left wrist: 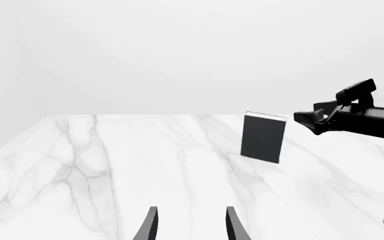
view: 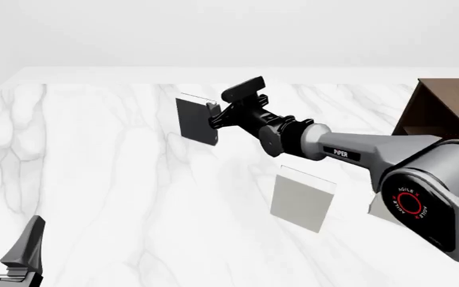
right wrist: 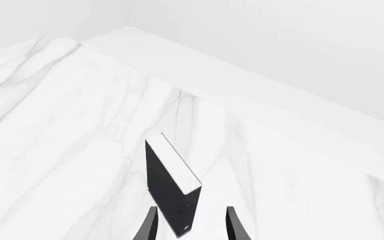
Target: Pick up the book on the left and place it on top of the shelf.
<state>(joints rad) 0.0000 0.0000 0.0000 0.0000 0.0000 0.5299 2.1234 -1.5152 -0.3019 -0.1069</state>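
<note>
Front view: I'm seeing the black book (view: 195, 120) standing upright on the marble table (view: 94, 179), toward the far middle, white page edges up. My right arm is reaching across from the right w/ the right gripper (view: 213, 119) just at the book's near-right edge; jaws are spread apart, not clamping anything. Can't tell if a finger is touching the cover. A pale grey-white book (view: 301, 198) is standing nearer to me, below the arm, well apart from the black one. The dark brown shelf (view: 444, 107) is sitting at the far right edge, only partly in frame. Left gripper (view: 6, 242) is hanging low at the near-left corner, jaws parted, nothing in them.

Right wrist view: I'm looking down at the book (right wrist: 170, 187), its lower corner sitting between the two fingertips (right wrist: 148, 225), w/ gaps showing on both sides.

Left wrist view: the book (left wrist: 263, 137) is upright on the table (left wrist: 112, 175), the right gripper (left wrist: 312, 120) just beside its top corner. Left fingertips (left wrist: 150, 225) are open over bare marble, far from the book.
</note>
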